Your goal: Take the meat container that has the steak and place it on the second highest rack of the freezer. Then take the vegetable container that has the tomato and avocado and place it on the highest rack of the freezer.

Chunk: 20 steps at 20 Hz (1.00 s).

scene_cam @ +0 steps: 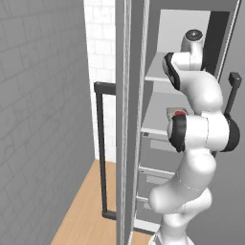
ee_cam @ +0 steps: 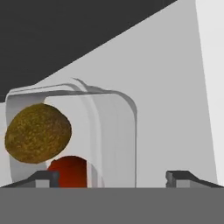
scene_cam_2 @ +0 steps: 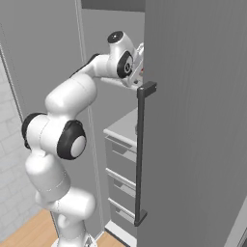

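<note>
Claw (ee_cam: 112, 178) released, tips spread wide, nothing between. Vegetable container (ee_cam: 111, 140) directly ahead on highest rack (ee_cam: 175, 109); avocado (ee_cam: 37, 132) above tomato (ee_cam: 68, 171) inside. Judged light, rigid, slick-walled; regrasp by rim wall.

vegetable container (ee_cam: 111, 131): pale, translucent, with rounded corners, sitting flat on the highest rack (ee_cam: 175, 109) of the freezer (scene_cam_2: 193, 120), close to the rack's front edge.
avocado (ee_cam: 38, 132): olive-brown, speckled lump lying inside the vegetable container, against its wall.
tomato (ee_cam: 70, 172): glossy red ball sitting inside the same container, just beside the avocado and partly hidden.
meat container (scene_cam: 176, 112): resting on the second highest rack (scene_cam: 155, 117); steak showing red on top, mostly hidden behind the arm.
</note>
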Tool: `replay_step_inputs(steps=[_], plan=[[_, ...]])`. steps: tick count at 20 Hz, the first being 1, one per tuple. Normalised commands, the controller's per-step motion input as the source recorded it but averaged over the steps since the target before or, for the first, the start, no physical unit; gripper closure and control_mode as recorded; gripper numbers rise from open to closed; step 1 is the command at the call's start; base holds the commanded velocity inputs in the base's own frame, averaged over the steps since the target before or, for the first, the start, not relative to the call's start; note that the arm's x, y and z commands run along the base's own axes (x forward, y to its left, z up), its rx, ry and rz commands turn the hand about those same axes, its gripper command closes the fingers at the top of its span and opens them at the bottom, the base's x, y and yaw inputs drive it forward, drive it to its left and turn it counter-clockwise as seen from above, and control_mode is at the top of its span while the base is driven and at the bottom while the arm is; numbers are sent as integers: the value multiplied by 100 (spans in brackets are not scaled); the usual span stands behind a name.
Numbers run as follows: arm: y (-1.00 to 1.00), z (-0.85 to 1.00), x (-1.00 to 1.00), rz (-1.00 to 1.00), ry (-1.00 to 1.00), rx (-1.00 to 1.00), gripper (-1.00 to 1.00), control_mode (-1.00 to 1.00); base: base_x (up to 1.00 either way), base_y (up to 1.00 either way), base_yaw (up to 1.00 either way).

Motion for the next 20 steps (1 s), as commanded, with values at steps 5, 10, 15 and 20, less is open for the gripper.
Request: replay_step_inputs(steps=[5,10,15,20], plan=[[0,23,-36,-1,-18,0,-100,-100,0,0,0],[9,42,-33,0,-1,0,-100,-100,0,0,0],[23,44,-48,0,0,-1,-100,-100,0,0,0],[13,29,-77,0,0,-1,-100,-100,0,0,0]])
